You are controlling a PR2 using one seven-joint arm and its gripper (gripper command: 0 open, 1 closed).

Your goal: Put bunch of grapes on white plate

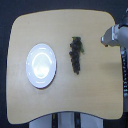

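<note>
The bunch of grapes (75,54) lies on the bench (95,95), just beside the white plate (41,65). The gripper (107,39) sits apart toward the exterior view's right; whether its fingers are parted cannot be told.

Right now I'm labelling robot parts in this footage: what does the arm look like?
Only part of the arm shows, at the exterior view's right edge: blocky light grey and white casing with darker grey sections. The picture is too blurred to show fingers, cables or markings.
</note>
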